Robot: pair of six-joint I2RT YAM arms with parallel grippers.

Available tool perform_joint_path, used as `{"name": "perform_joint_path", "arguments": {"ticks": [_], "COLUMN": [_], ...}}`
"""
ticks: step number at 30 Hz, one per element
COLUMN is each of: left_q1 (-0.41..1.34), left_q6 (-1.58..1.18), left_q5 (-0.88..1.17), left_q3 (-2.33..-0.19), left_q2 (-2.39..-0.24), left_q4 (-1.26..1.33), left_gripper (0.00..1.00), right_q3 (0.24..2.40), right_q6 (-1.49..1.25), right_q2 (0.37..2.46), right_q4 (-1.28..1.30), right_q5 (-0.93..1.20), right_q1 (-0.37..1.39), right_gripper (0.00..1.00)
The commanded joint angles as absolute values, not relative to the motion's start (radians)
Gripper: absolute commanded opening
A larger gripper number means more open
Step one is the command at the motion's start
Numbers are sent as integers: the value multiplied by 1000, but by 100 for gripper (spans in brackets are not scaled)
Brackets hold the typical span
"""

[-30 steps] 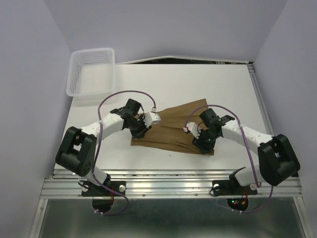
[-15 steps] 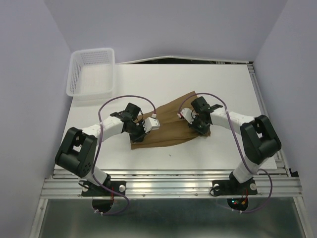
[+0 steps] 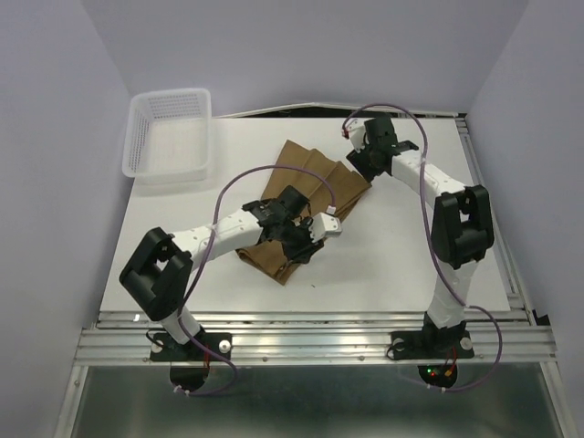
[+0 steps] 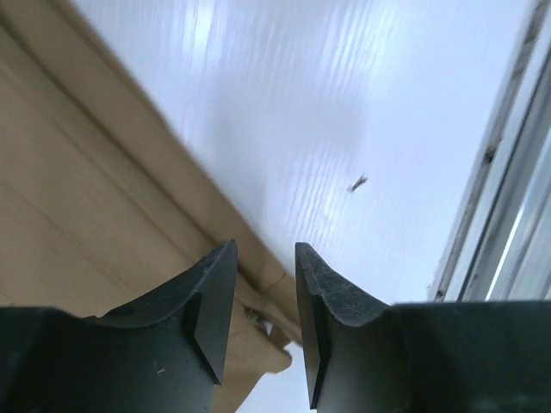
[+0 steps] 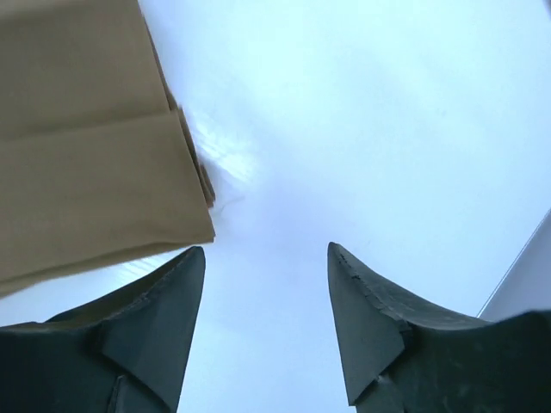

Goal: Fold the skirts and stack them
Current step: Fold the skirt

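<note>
The tan skirt [image 3: 308, 175] lies folded on the white table, running from the far middle down toward the near middle. My left gripper [image 3: 299, 246] sits low over its near end. In the left wrist view the fingers [image 4: 263, 251] stand a narrow gap apart, with the skirt's edge and corner [image 4: 86, 215] showing below and between them, not pinched. My right gripper [image 3: 358, 168] is open and empty just beyond the skirt's far right corner. In the right wrist view [image 5: 265, 248] the skirt [image 5: 86, 172] lies to the left of its fingers, over bare table.
A white mesh basket [image 3: 169, 94] stands at the far left corner. A small dark scrap [image 4: 357, 182] lies on the table near the front. The metal rail [image 4: 499, 172] runs along the near table edge.
The skirt has swung from lying crosswise to lying far-to-near. The right gripper carried its end to the far side and let go. The left gripper moved right along the near end.
</note>
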State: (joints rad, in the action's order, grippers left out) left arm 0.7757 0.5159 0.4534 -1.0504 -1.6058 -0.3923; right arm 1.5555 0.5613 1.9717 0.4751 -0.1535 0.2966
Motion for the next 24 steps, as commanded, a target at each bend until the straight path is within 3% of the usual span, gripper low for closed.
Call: {"name": "perform_joint_path", "arguments": {"ticks": [1,7,9,12,15,21,24], "left_q1": [756,585,571,580,626,689,709], "left_q6": [477,576,613,638,592,398,338], "left_q5": [479,453,408,379,361,325,307], "left_q3": [-1196,-1200,-1180,-1140,-1111,-1033,-982], "left_q2": [-1572,-1506,-1505,-1497,-1494,-1480,-1489], "left_q4": [-428,-488,-497,-509,-488,-384,-316], "left_gripper": [45,41,36,38,41,42,40], "right_q3": [1640,1462,1404,1292,1134,838,726], "right_q6": [395,137,86,-52,-256,-694,-814], "right_q2": [1884,1747,1729,1718,1700,1548,1583], "right_q4": [563,655,655,624,501,83,-110], "right_q5": [-114,185,291,495,674,643,661], "right_q1": [308,308,308,308,308,308,318], "right_gripper": [65,64,62,57,51,47,41]}}
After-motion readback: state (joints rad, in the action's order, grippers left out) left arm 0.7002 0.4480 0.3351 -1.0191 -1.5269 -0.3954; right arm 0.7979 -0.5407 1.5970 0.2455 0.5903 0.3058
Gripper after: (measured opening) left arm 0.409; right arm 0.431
